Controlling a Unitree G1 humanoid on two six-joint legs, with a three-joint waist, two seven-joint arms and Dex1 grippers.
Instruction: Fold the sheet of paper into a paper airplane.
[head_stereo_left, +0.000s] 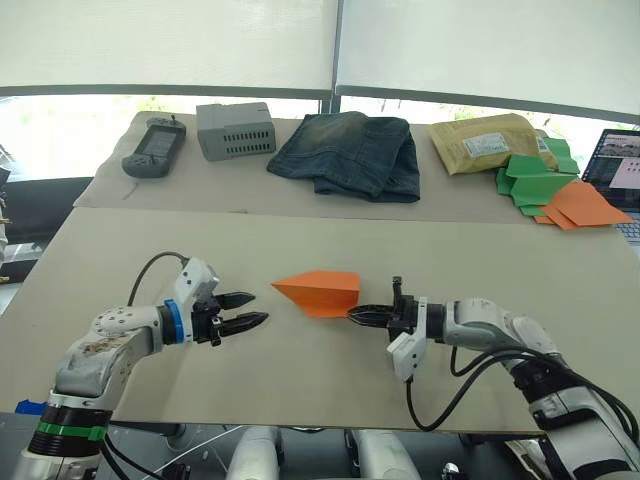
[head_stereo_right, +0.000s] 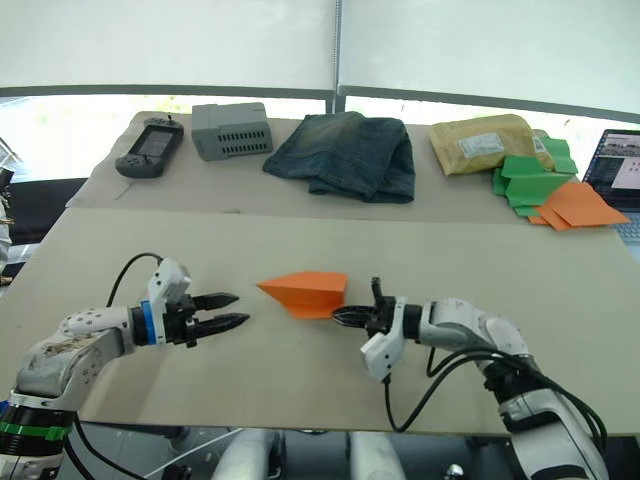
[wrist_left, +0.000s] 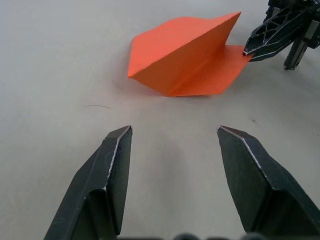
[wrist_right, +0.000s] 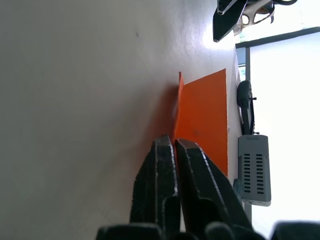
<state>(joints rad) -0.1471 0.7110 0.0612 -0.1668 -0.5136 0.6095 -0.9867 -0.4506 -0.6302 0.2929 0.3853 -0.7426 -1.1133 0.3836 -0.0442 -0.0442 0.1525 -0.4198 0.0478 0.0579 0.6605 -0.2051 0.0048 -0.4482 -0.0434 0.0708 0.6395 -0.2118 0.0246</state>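
The sheet of paper (head_stereo_left: 318, 291) is bright orange and folded into a pointed wedge, its tip toward my left, one flap standing up off the table. My right gripper (head_stereo_left: 356, 315) is shut on the wedge's near right corner, pinching a thin edge of the paper (wrist_right: 200, 125). My left gripper (head_stereo_left: 252, 309) hovers open just left of the pointed tip, apart from it, with nothing between its fingers (wrist_left: 115, 165). In the left wrist view the paper (wrist_left: 185, 52) lies ahead, with the right gripper's fingertips (wrist_left: 252, 47) at its corner.
Along the back table lie a black handheld device (head_stereo_left: 152, 148), a grey box (head_stereo_left: 235, 129), folded jeans (head_stereo_left: 350, 152), a tan padded envelope (head_stereo_left: 490, 142), green paper shapes (head_stereo_left: 535, 178), other orange paper (head_stereo_left: 585, 205) and a laptop (head_stereo_left: 620, 165). Cables trail from both wrists.
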